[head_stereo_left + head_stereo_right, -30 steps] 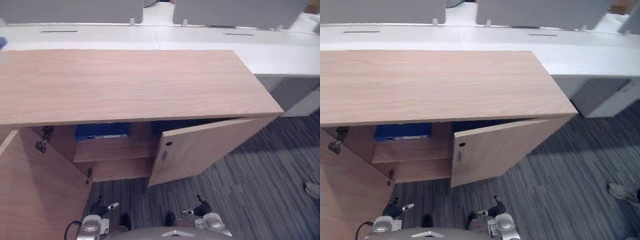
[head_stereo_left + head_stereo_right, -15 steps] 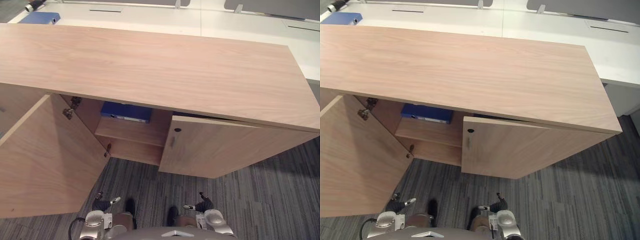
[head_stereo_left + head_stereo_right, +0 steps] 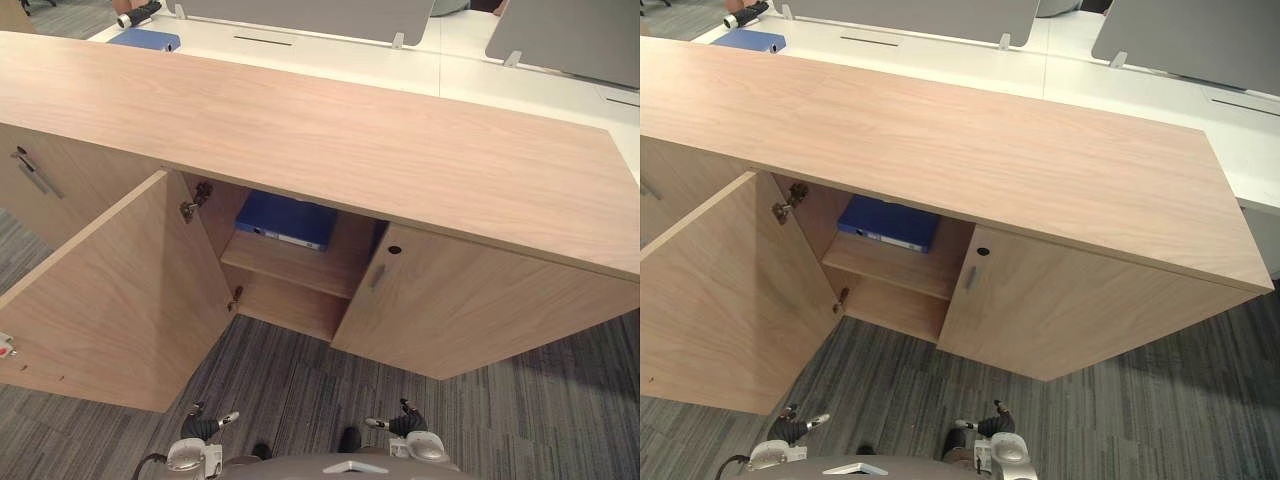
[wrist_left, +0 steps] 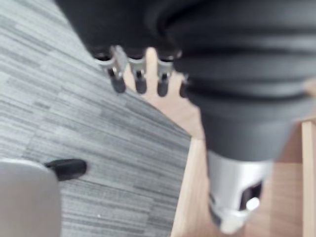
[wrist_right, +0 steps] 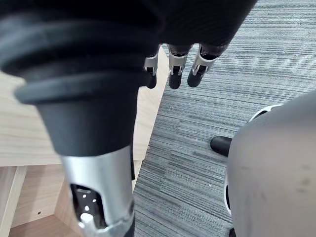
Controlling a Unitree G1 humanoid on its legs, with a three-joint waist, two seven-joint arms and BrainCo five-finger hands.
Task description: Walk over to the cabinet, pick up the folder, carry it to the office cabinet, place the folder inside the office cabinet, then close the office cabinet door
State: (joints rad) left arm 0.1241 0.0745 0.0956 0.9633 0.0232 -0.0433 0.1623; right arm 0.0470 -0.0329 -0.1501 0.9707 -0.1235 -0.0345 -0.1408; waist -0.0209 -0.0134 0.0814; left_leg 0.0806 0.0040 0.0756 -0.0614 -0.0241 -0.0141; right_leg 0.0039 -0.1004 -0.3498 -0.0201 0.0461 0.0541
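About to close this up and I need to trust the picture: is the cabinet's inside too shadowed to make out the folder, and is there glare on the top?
Left eye view: the cabinet top shades the opening, yet the blue folder on the shelf is plain to see. Right eye view: the cabinet top is evenly lit, with no glare. Right wrist view: the carpet is evenly lit.

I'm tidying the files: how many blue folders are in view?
2. One blue folder lies on the shelf inside the cabinet; a second blue folder lies on the white desk behind it, at the left. Others may be hidden behind the right door.
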